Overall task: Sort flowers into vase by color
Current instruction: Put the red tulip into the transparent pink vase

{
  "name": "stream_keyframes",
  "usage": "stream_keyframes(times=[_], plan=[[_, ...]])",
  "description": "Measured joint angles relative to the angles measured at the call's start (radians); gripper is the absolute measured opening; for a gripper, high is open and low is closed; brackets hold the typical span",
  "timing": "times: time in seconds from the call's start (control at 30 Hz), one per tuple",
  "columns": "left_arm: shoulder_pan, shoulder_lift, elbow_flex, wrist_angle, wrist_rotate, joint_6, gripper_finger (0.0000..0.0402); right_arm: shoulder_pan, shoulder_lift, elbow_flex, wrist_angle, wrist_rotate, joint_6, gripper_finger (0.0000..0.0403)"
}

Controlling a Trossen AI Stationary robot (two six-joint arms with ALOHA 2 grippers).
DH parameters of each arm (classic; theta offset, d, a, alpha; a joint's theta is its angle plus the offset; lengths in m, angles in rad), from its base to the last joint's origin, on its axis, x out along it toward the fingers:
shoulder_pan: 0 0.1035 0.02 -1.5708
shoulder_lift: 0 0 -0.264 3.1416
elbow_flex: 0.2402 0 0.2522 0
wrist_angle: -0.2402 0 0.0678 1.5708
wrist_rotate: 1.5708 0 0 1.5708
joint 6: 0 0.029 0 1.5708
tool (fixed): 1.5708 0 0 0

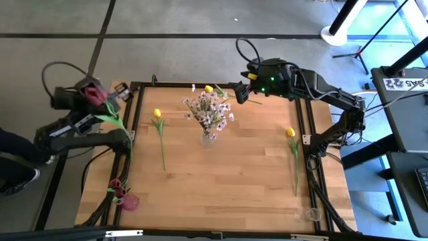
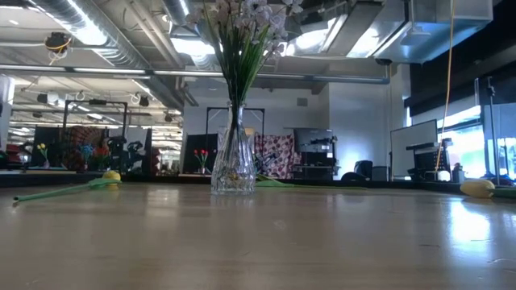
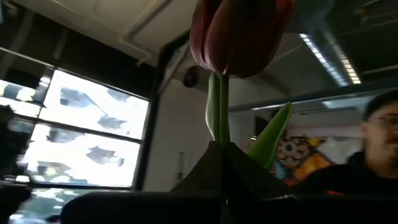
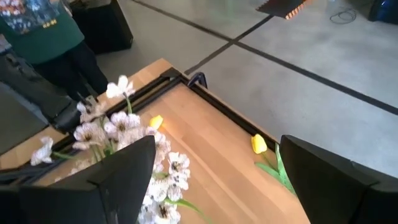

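A clear glass vase [image 1: 207, 138] stands mid-table and holds a spray of white-pink blossoms [image 1: 210, 110]. It also shows in the low view as the vase [image 2: 233, 165]. My left gripper [image 1: 100, 99] is beyond the table's left edge, raised and shut on a dark red tulip [image 3: 239, 34]. My right gripper [image 1: 236, 94] hangs open over the far edge, just past the blossoms [image 4: 118, 137], with nothing between its fingers. Yellow tulips lie flat on the table: one left of the vase [image 1: 158, 114], one at the right [image 1: 290, 132], one by the far edge [image 1: 208, 88]. My left gripper pinches the tulip's green stem [image 3: 217, 118] between its two fingers, just below the bud. The fingers slant upward, so the bud stands above their tips. The rest of the stem with its leaves [image 1: 119, 124] trails down behind the gripper, clear of the table.
Dark red buds [image 1: 117, 187] and a small pink vase [image 1: 130, 201] are at the near left corner. A clear glass [image 1: 307, 214] is at the near right. A black frame [image 1: 134, 100] borders the table. A person [image 3: 379, 137] is beyond the table's left side.
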Motion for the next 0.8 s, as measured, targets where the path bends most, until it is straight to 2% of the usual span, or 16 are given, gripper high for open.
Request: stream_keyframes(times=[0.17, 0.4, 0.53, 0.63, 0.8], plan=[[-0.216, 0.007, -0.034, 0.009, -0.067, 0.100, 0.0000, 0.000, 0.000, 0.000, -0.030, -0.021, 0.000, 0.0344], [-0.492, 0.004, -0.124, -0.035, -0.227, 0.233, 0.0000, 0.000, 0.000, 0.000, -0.043, -0.021, 0.006, 0.0344], [-0.617, 0.005, -0.141, -0.215, -0.304, 0.307, 0.0000, 0.001, 0.000, 0.000, -0.043, -0.023, 0.030, 0.0344], [-0.716, 0.005, -0.141, -0.371, -0.400, 0.358, 0.0000, 0.001, 0.000, 0.000, -0.044, -0.043, 0.050, 0.0344], [-0.897, 0.020, -0.141, -0.429, -0.549, 0.424, 0.0000, 0.001, 0.000, 0.000, -0.044, -0.048, 0.076, 0.0344]])
